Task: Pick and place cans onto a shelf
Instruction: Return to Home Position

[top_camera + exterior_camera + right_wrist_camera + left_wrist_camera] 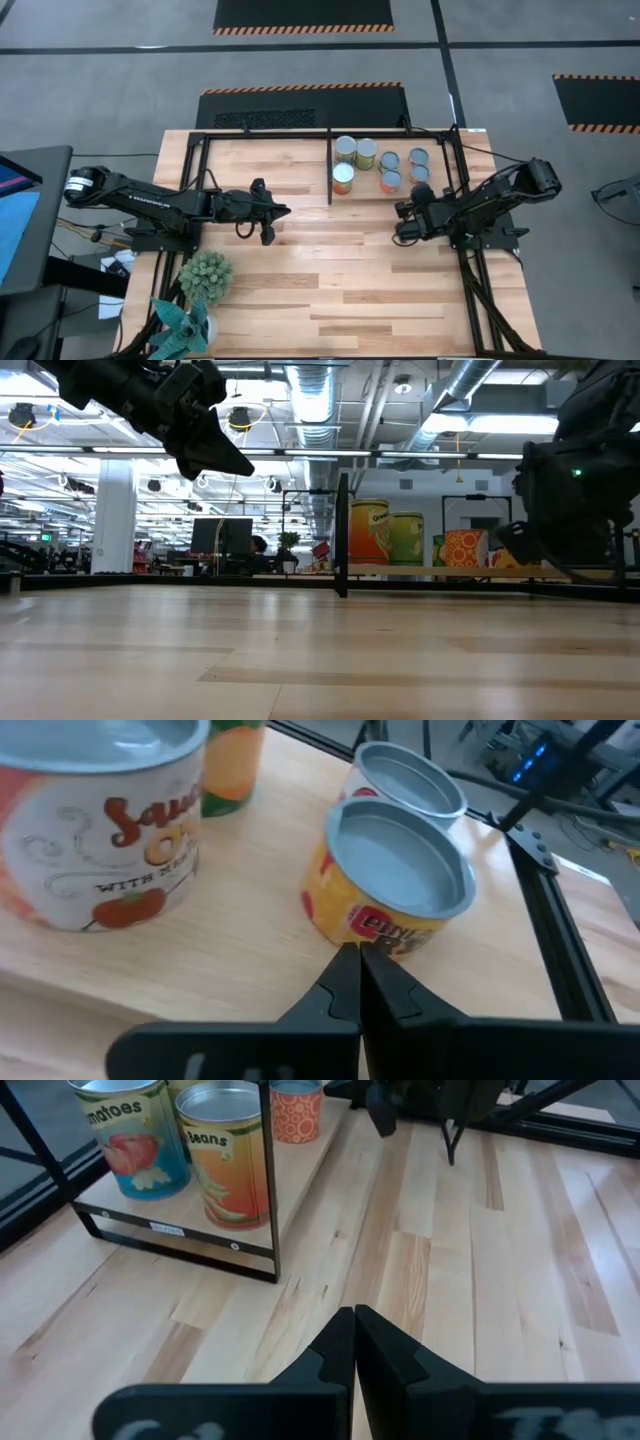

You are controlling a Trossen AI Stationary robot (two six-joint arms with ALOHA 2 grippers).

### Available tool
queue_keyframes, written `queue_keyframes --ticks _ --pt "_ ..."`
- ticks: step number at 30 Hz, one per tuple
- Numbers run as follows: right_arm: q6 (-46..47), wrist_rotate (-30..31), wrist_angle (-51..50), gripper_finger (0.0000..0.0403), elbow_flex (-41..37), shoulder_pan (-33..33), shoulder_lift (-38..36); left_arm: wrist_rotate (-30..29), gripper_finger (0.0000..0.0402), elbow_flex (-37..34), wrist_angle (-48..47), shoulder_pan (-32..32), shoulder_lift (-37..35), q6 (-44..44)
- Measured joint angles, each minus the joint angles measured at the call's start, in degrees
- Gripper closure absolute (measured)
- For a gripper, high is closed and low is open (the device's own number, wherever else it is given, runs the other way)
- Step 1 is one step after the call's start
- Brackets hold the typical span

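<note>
1. Starting at the left fingertips: the two dark fingers [325,1355] of the left gripper [355,1318] are pressed tip to tip with nothing between them. This gripper hangs over bare light wood planks [300,290], left of the central divider bar [330,170] and near its front end.
2. The fingers [395,995] of the right gripper [358,952] are likewise clenched and empty. They point at a yellow-labelled tin [400,880]. The high view shows this gripper near that tin but apart from it.
3. Seven small cylindrical metal cans [367,152] with shiny round tops stand upright in a cluster. They occupy the right compartment of the black thin-barred rectangular shelf frame [270,135], between the divider and the right side bar. No can is visible elsewhere on the planks.
4. A spiky green potted plant [205,275] stands near the front left corner, well apart from both grippers.
5. Step in hand, as judged: placement looks complete, since all seven cans are shelved and both grippers are empty. What remains is the return of both arms to rest.
6. The next move calls for the right arm to draw straight back from the cans before folding, so the nearest tin is not nudged. The left arm must clear the divider bar and the plant.
</note>
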Motion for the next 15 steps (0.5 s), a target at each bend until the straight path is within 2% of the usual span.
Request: queue_keyframes --ticks 4,7,11,15 --pt "3.0 -0.3 -0.9 0.039 0.3 2.4 0.0 0.0 0.0401 0.0 -0.3 0.0 0.0 -0.5" --pt "0.3 -3.6 -2.1 0.039 3.5 7.6 0.0 0.0 0.0401 0.0 -1.4 0.0 0.0 -1.1" --pt "-6.8 -16.2 -5.2 0.0387 10.2 16.1 0.0 0.0 0.0401 0.0 -2.2 0.0 0.0 -1.1" --pt "-2.5 -30.0 -3.3 0.0379 16.1 23.6 0.0 0.0 0.0401 0.0 -2.4 0.0 0.0 0.2"
